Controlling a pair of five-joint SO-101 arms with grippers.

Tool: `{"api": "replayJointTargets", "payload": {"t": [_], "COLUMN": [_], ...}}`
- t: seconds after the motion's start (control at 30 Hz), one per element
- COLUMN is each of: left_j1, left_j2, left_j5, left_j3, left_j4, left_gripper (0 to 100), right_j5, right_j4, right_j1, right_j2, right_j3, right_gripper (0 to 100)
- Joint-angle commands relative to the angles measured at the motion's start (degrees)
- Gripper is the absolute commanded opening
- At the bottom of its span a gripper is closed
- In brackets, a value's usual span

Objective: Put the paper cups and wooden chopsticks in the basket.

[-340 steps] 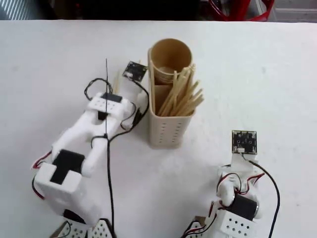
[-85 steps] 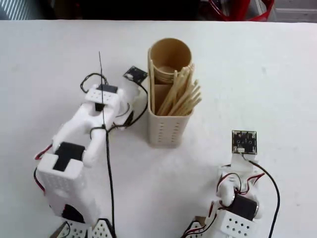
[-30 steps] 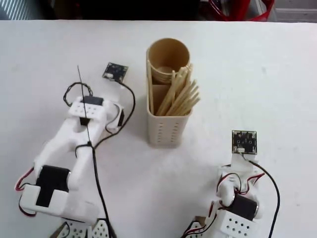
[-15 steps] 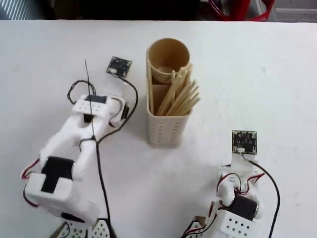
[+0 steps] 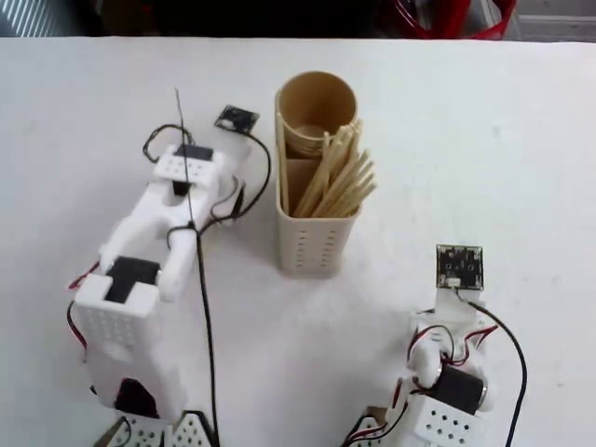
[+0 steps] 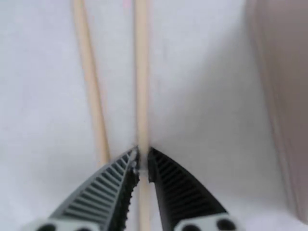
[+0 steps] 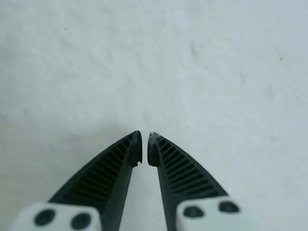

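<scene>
A cream perforated basket [image 5: 317, 237] stands mid-table. Paper cups [image 5: 318, 104] sit nested in its far compartment, and a bundle of wooden chopsticks [image 5: 343, 177] leans in the near one. My left arm [image 5: 189, 172] lies just left of the basket. In the left wrist view, my left gripper [image 6: 143, 161] is shut on a wooden chopstick [image 6: 141, 91] that rests on the table, with a second chopstick [image 6: 89, 82] lying parallel beside it. The basket's wall [image 6: 281, 96] rises close by. My right gripper [image 7: 144, 144] is shut on nothing, over bare table.
My right arm [image 5: 447, 372] sits folded at the table's near right, its camera board [image 5: 459, 265] pointing down at bare table. A black cable [image 5: 200, 307] trails along the left arm. White tabletop [image 5: 484, 140] stretches to the right of the basket.
Over the last second my left arm has swung back to the right and farther out, ending closer to the basket. The right arm and basket have not moved.
</scene>
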State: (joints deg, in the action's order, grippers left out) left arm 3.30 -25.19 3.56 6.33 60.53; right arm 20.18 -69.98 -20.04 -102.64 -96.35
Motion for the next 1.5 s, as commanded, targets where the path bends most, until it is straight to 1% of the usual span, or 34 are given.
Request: {"api": "replayJointTargets", "payload": {"t": [0.0, 0.1, 0.2, 0.37, 0.47, 0.57, 0.7, 0.8, 0.87, 0.97, 1.07, 1.23, 1.33, 1.47], "left_j1": [-0.13, -0.13, 0.22, 0.40, 0.92, 4.79, 16.13, 24.48, 28.88, 33.45, 34.77, 33.71, 33.45, 33.45], "left_j2": [0.66, 5.93, 16.13, 40.66, 55.43, 67.91, 77.32, 78.99, 78.55, 76.70, 74.07, 70.02, 69.14, 69.14], "left_j5": [0.26, 0.26, 0.26, 0.26, 0.53, 1.49, 6.51, 7.38, 7.38, 7.65, 7.65, 7.65, 7.47, 7.47], "left_j3": [-2.20, -0.44, 4.40, 12.92, 13.36, 12.84, 12.66, 12.75, 13.19, 13.63, 15.30, 18.81, 20.84, 22.68], "left_j4": [2.46, 2.55, 2.29, 1.93, 2.29, -0.09, -6.33, -11.69, -15.03, -17.58, -21.98, -30.95, -33.67, -34.02], "left_gripper": [2, 2, 2, 2, 2, 2, 2, 2, 2, 2, 2, 2, 2, 4], "right_j5": [-0.35, -0.35, -0.35, -0.35, -0.35, -0.35, -0.35, -0.35, -0.35, -0.35, -0.35, -0.35, -0.35, -0.35], "right_j4": [0.57, 0.57, 0.57, 0.57, 0.57, 0.57, 0.57, 0.57, 0.57, 0.57, 0.57, 0.57, 0.57, 0.57], "right_j1": [-0.57, -0.57, -0.57, -0.57, -0.57, -0.57, -0.57, -0.57, -0.57, -0.57, -0.57, -0.57, -0.57, -0.57], "right_j2": [-0.57, -0.57, -0.57, -0.57, -0.57, -0.57, -0.57, -0.57, -0.57, -0.57, -0.57, -0.57, -0.57, -0.57], "right_j3": [-0.53, -0.53, -0.53, -0.53, -0.53, -0.53, -0.53, -0.53, -0.53, -0.53, -0.53, -0.53, -0.53, -0.53], "right_gripper": [3.6, 3.6, 3.6, 3.6, 3.6, 3.6, 3.6, 3.6, 3.6, 3.6, 3.6, 3.6, 3.6, 3.6]}}
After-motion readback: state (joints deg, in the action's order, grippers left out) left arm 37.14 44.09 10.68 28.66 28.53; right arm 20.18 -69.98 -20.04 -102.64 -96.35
